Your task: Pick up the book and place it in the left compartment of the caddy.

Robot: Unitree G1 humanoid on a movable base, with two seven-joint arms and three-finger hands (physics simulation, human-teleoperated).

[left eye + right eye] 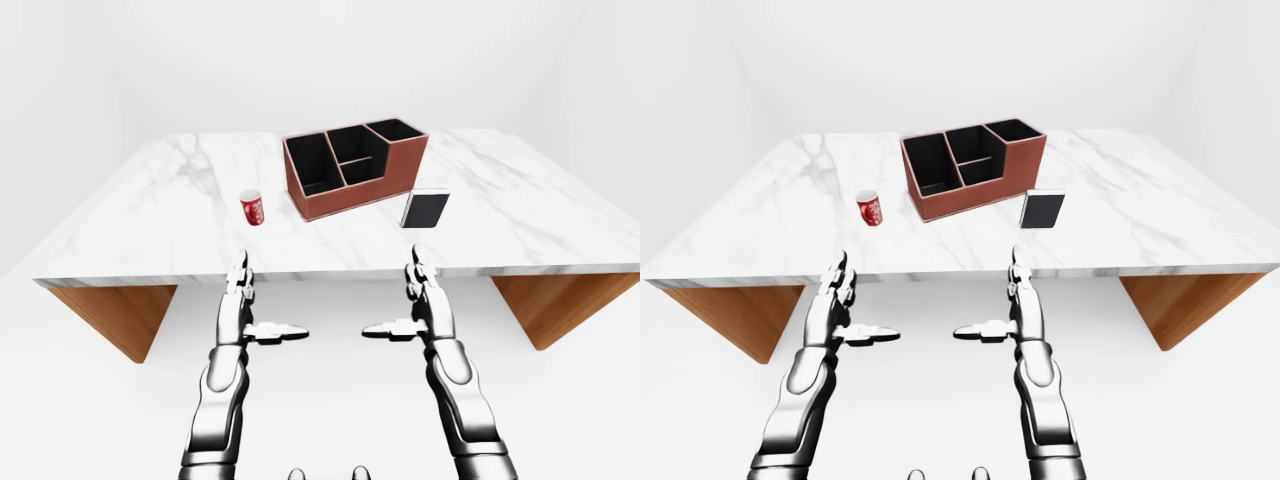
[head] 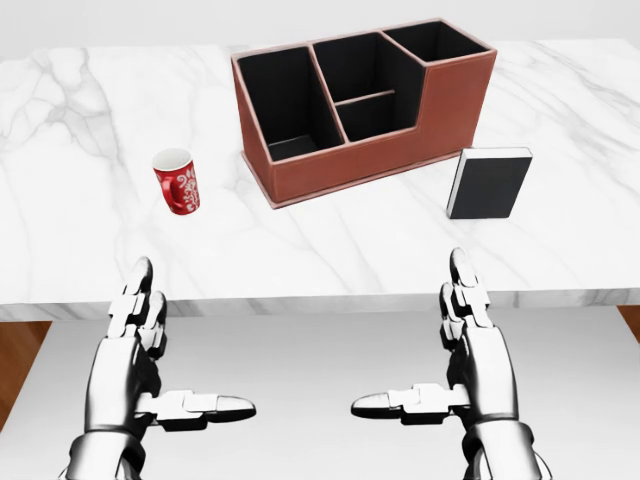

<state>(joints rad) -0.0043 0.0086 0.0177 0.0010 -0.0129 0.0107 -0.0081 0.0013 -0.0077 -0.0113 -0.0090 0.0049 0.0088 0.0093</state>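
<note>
A black book (image 2: pixel 490 183) with white page edges stands upright on the marble table (image 2: pixel 330 245), just right of the caddy's lower right corner. The red-brown caddy (image 2: pixel 365 165) sits at the top middle of the head view, turned at an angle; its tall left compartment (image 2: pixel 283 110) holds nothing that I can see. My left hand (image 2: pixel 190 340) and right hand (image 2: pixel 410 335) hover below the table's near edge, both open, fingers up and thumbs pointing inward. Neither touches anything. The right hand is below the book, a little to its left.
A red mug (image 2: pixel 177 181) with a white pattern stands left of the caddy. Wooden table supports (image 1: pixel 115 315) show under both ends of the top. White floor and walls surround the table.
</note>
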